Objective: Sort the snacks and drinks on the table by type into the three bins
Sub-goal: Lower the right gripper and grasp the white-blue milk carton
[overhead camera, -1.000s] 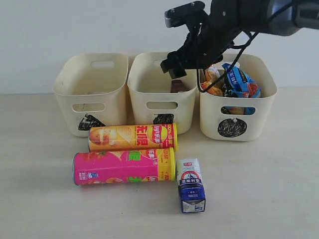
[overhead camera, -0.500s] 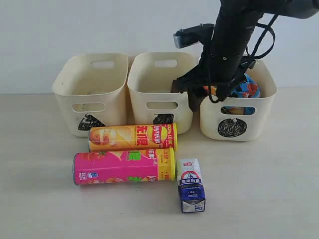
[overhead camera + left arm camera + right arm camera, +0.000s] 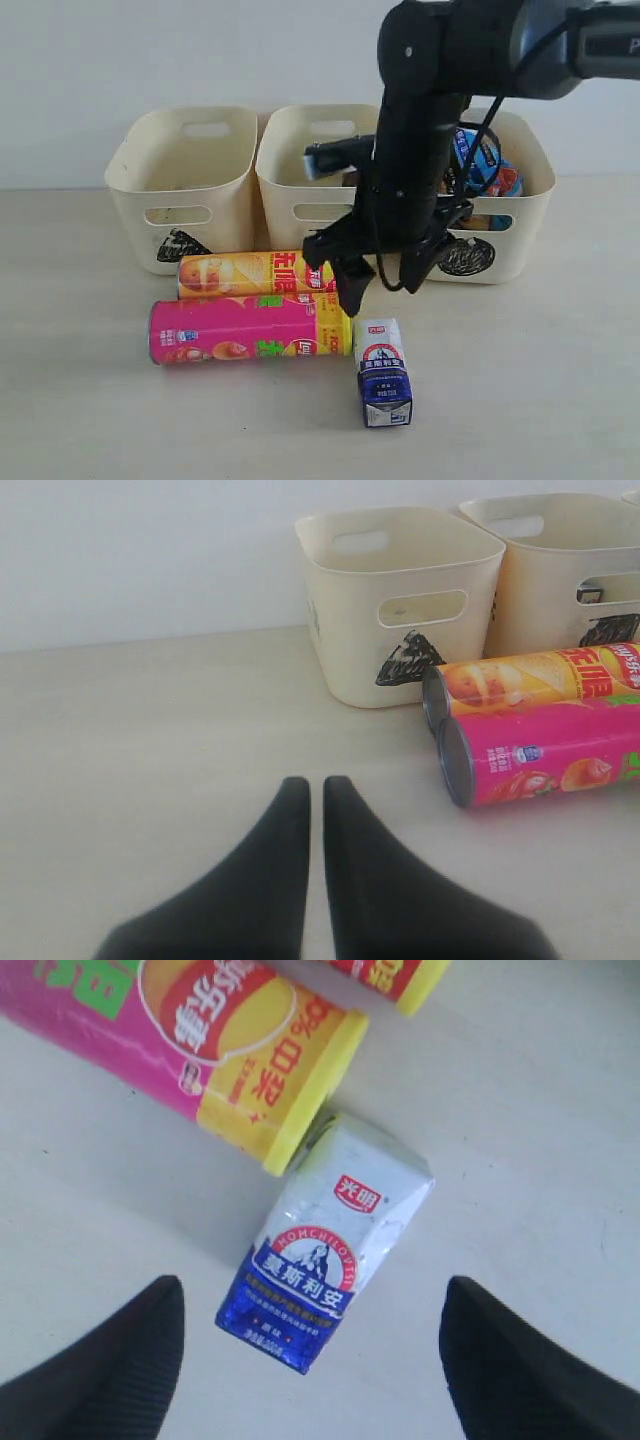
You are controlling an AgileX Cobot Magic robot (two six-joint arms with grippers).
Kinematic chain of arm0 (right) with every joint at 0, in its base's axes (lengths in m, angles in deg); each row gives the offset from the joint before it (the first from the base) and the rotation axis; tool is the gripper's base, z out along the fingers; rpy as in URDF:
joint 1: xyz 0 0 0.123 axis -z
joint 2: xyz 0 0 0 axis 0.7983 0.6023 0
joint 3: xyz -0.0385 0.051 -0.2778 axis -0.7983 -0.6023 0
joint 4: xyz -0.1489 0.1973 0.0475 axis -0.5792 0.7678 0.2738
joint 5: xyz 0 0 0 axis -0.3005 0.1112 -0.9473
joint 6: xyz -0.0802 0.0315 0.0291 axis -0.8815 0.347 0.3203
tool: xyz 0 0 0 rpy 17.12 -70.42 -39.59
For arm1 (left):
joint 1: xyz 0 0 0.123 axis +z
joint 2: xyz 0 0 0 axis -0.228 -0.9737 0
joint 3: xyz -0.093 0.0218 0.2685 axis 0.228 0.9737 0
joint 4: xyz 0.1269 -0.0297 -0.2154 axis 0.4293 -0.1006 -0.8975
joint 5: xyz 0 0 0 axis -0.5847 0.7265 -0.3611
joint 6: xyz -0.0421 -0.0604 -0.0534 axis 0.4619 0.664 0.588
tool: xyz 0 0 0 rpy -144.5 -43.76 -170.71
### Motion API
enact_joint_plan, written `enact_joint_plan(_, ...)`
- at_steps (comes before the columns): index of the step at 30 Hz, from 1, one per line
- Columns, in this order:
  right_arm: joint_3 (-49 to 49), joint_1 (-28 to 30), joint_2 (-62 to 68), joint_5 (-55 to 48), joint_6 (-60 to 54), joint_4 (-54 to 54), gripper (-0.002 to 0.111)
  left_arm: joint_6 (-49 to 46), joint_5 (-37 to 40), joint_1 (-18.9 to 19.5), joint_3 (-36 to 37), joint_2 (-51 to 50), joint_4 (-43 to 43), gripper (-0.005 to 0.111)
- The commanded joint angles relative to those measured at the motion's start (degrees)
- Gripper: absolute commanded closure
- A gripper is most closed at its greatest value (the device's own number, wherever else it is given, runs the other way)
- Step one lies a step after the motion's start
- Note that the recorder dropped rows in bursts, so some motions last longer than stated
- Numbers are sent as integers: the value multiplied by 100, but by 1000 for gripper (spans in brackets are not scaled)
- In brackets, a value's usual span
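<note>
Table (image 3: 540, 400) pale beige, wall (image 3: 150, 50) plain white

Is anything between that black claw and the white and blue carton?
Nothing; the right wrist view shows bare table between the right gripper and the carton.

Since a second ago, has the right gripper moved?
Yes. The right gripper has come down from above the middle bin, forward past its front wall, and now hangs open just above the white and blue carton.
</note>
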Motion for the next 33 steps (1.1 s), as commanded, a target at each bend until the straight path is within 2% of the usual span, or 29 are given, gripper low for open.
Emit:
enact_joint_plan(1, -237, -345, -68, -15, 565, -779, 45, 49, -21, 17, -18, 23, 24, 103)
enact_joint_plan(6, -697, -459, -160, 43, 689, -709, 45, 49, -21, 17, -18, 23, 24, 103)
enact_joint_plan(9, -1126, -459, -315, 658, 1018, -775, 45, 49, -32, 17, -18, 23, 24, 103)
enact_joint_plan(12, -1710, -459, -522, 1719, 1191, -452, 45, 49, -32, 17, -18, 23, 24, 103)
enact_joint_plan(17, -2180, -459, -522, 2118, 1251, -390, 45, 49, -32, 17, -18, 23, 24, 103)
enact_joint_plan(22, -2608, -459, -522, 2984, 1251, -390, 45, 49, -21, 17, -18, 23, 24, 103)
enact_joint_plan(33, -2777, -459, -223, 3233, 1277, -577, 45, 49, -31, 17, -18, 23, 24, 103)
